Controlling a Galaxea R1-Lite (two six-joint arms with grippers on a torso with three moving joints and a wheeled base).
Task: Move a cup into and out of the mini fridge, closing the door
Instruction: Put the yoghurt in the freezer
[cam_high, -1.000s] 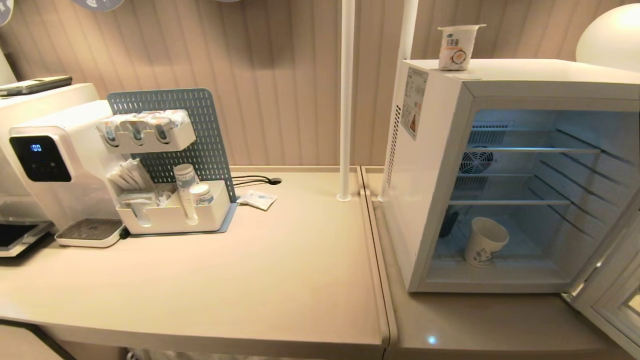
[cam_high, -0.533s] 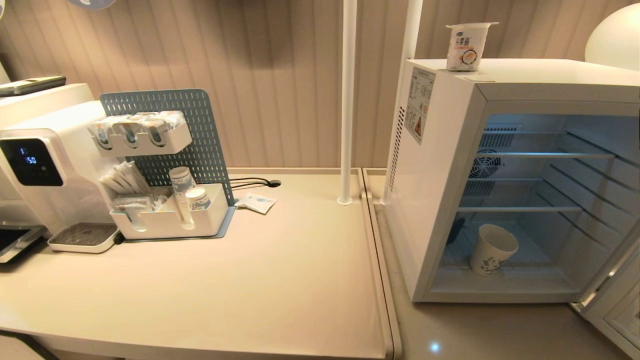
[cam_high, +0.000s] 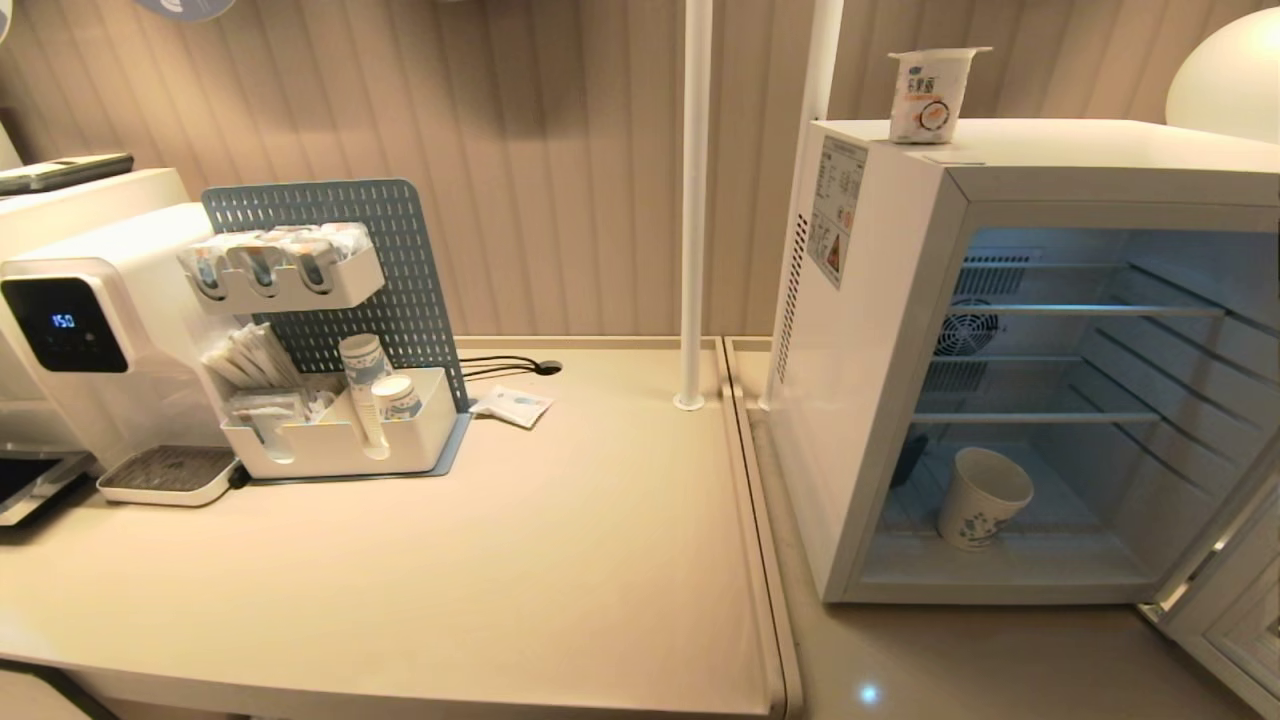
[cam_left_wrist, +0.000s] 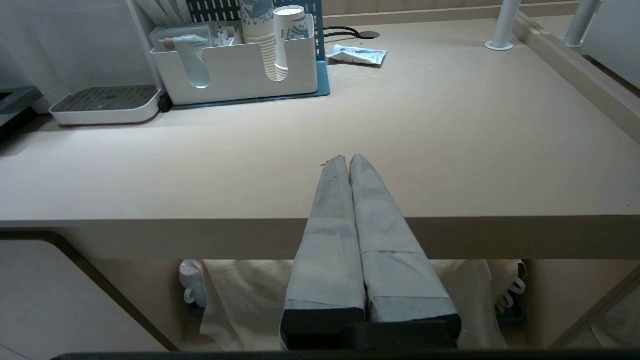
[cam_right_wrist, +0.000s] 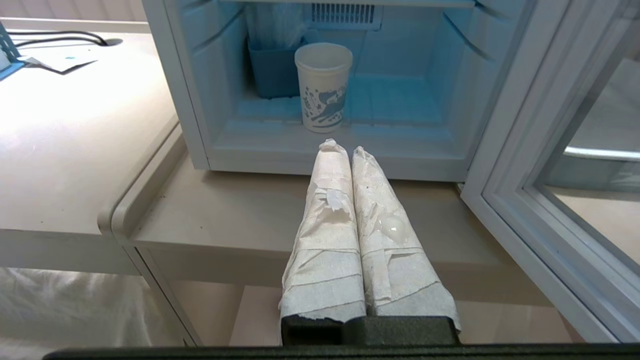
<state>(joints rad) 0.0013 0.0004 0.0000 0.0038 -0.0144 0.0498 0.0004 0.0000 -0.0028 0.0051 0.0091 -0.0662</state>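
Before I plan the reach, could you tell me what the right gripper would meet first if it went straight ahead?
Probably the cup on the fridge floor; the shut right gripper points at it through the open doorway, though depth is unclear.

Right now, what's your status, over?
Both claws, left and right, shut, empty. Cup upright inside mini fridge. Door open. Nothing in the way.

The cup (cam_high: 983, 497) stands in the mini fridge (cam_high: 880, 300), door (cam_high: 1225, 610) open.
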